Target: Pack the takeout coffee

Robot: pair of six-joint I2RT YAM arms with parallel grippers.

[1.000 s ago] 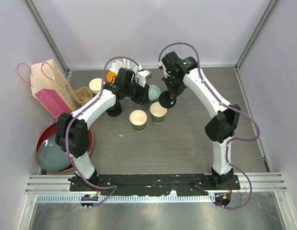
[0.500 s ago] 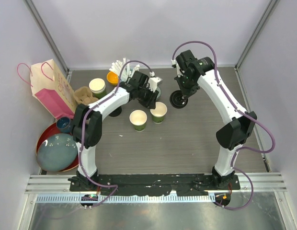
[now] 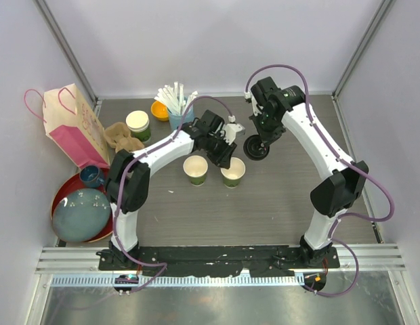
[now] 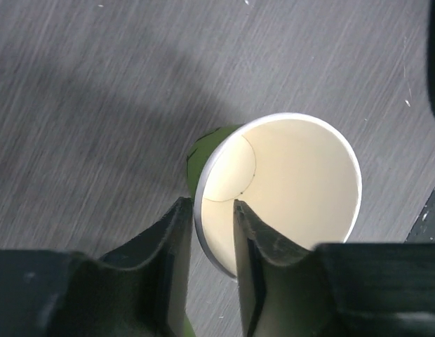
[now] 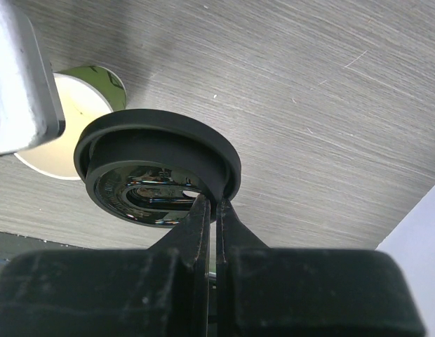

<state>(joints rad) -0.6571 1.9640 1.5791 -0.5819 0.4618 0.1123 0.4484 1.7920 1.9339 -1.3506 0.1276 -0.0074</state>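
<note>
Two dark-green paper cups, cream inside and without lids, stand mid-table: the left cup [image 3: 196, 169] and the right cup [image 3: 233, 172]. My left gripper [image 3: 224, 154] is partly open around the right cup's rim; in the left wrist view the gripper [image 4: 209, 235] has one finger inside the cup [image 4: 295, 182] and one outside. My right gripper [image 3: 262, 139] is shut on the edge of a round black lid [image 3: 256, 147] and holds it just right of that cup. In the right wrist view the gripper [image 5: 212, 210] pinches the lid [image 5: 158, 168], with the cup [image 5: 74, 133] behind it.
At the back left are a blue cup of white straws [image 3: 175, 107], an orange bowl [image 3: 158, 110], another cup [image 3: 137, 124], a cardboard carrier [image 3: 120, 137] and a pink paper bag [image 3: 71, 125]. A red tray [image 3: 61, 193] holds a grey-blue bowl [image 3: 81, 215].
My left gripper came down over the right cup's rim and slid it toward the near right. My right gripper carried the black lid to the right, then slightly nearer.
</note>
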